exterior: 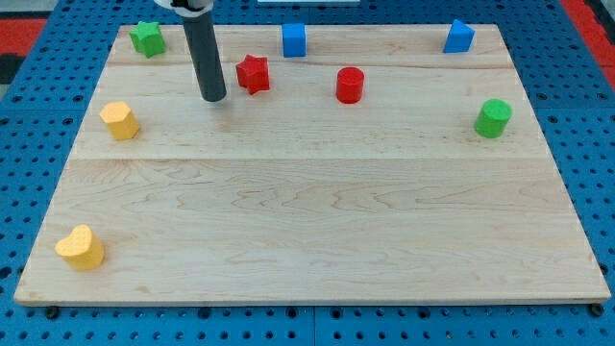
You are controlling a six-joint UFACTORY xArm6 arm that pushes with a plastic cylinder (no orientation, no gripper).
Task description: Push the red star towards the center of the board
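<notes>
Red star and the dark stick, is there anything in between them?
No. In the camera view, only bare wooden board lies between my tip and the red star block. The tip sits just to the star's left, not touching.

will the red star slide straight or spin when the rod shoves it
The red star looks squat and flat-based, so it probably slides, not tips. Its points likely make it spin under an off-centre push. My tip sits apart on the view's left.

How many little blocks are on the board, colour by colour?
Red: 2, the red star and red cylinder
Blue: 2, blue cube and blue wedge
Green: 2, green star and green cylinder
Yellow: 2, yellow hexagon and yellow heart
Total: 8
</notes>
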